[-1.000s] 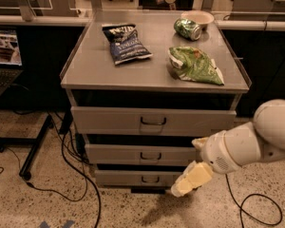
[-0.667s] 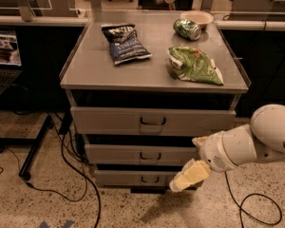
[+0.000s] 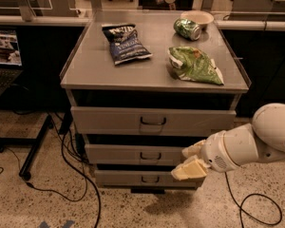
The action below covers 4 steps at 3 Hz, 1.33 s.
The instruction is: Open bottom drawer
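down low at the right front of the cabinet with the gripper [image 3: 180, 164], at the end of a white arm [image 3: 256, 139] reaching in from the right. jaws parted a little, holding nothing. lifted a touch over the past second and nudged slightly leftward, so now level with the front of the bottom drawer [image 3: 123, 178], overlapping its right end. not yet at the small dark handle [image 3: 150, 178] in the middle of that panel, just to the left of the jaw tips. no change to the bottom drawer itself: shut as before, lowest of three, tucked under the middle drawer [image 3: 118, 154] and the top drawer [image 3: 109, 120], both shut too. up on the counter [image 3: 152, 75], undisturbed: a dark blue chip bag [image 3: 126, 43], a green bag [image 3: 194, 64], a green can [image 3: 187, 29] on its side and a pale bowl [image 3: 197, 18]. judged a lining-up move, bringing the jaws to handle height. pull not begun; likely next a short shift left to close on the handle, then straight back.
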Motion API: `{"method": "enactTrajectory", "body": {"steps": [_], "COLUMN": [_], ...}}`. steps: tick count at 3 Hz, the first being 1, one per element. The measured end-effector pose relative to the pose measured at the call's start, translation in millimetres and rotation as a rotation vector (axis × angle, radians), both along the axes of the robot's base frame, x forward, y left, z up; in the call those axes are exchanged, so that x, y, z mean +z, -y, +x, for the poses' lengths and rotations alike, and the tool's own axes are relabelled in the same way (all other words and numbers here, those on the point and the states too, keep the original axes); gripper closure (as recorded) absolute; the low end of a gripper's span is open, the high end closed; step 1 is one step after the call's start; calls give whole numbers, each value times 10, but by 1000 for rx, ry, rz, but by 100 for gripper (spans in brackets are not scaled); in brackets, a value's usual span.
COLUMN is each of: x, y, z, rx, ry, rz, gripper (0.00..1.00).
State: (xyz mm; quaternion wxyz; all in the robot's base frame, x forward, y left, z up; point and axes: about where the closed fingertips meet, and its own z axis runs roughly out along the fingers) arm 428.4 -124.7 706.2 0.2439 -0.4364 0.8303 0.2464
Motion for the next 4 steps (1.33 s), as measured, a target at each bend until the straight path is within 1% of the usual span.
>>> {"method": "enactTrajectory", "body": {"steps": [1,2,3,4], "x": [0,-13,-90,-472], "y": [0,-6,-40,-196], "z": [0,2,14,-214], "rx": [0,-6,-42,-124], "ry": [0,5,35,16], "rz": [0,2,16,110], "gripper": [67,97,100,100]}}
